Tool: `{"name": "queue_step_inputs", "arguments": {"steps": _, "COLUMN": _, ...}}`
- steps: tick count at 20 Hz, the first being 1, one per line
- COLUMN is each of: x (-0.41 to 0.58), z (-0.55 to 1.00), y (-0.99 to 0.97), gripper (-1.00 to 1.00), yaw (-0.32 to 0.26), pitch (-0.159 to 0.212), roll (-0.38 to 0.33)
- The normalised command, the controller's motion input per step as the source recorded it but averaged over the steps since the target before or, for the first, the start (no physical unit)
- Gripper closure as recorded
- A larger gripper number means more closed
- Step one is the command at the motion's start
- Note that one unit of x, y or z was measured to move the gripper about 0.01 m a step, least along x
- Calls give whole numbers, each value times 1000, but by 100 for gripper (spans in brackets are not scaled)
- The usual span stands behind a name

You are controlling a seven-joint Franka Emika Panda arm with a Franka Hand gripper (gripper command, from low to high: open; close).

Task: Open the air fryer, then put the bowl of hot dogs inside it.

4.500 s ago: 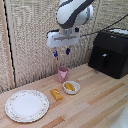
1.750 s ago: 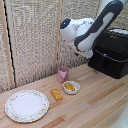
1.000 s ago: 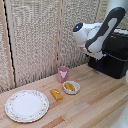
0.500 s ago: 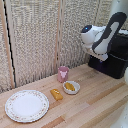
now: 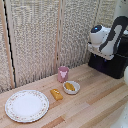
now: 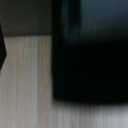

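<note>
I've swung the arm from above the bowl [image 5: 70, 87] over to the air fryer [image 5: 114, 62] | gripper open | handle not discernible, drawer unopened | bowl well apart beside pink cup [image 5: 63, 74]

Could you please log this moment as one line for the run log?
phase: approach | arm at air fryer | gripper: open | bowl untouched on table

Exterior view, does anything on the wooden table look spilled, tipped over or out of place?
Nothing stands out. The patterned white plate, pink cup, small white bowl and orange-yellow block all sit upright and tidy; the black air fryer looks undisturbed.
</note>
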Motion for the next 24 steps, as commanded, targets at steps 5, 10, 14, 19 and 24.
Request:
{"name": "queue_step_inputs", "arguments": {"steps": 5, "x": 14, "z": 0, "y": -50, "gripper": 100, "yaw": -2, "pitch": 11, "roll": 0}}
{"name": "queue_step_inputs", "arguments": {"steps": 10, "x": 41, "z": 3, "y": 57, "gripper": 100, "yaw": 1, "pitch": 47, "roll": -8}}
{"name": "queue_step_inputs", "arguments": {"steps": 14, "x": 39, "z": 96, "y": 8, "gripper": 100, "yaw": 4, "pitch": 156, "roll": 51}}
{"name": "queue_step_inputs", "arguments": {"steps": 19, "x": 1, "z": 200, "y": 17, "gripper": 100, "yaw": 23, "pitch": 273, "roll": 146}}
{"name": "queue_step_inputs", "arguments": {"steps": 24, "x": -3, "z": 231, "y": 250, "gripper": 100, "yaw": -31, "pitch": 176, "roll": 270}}
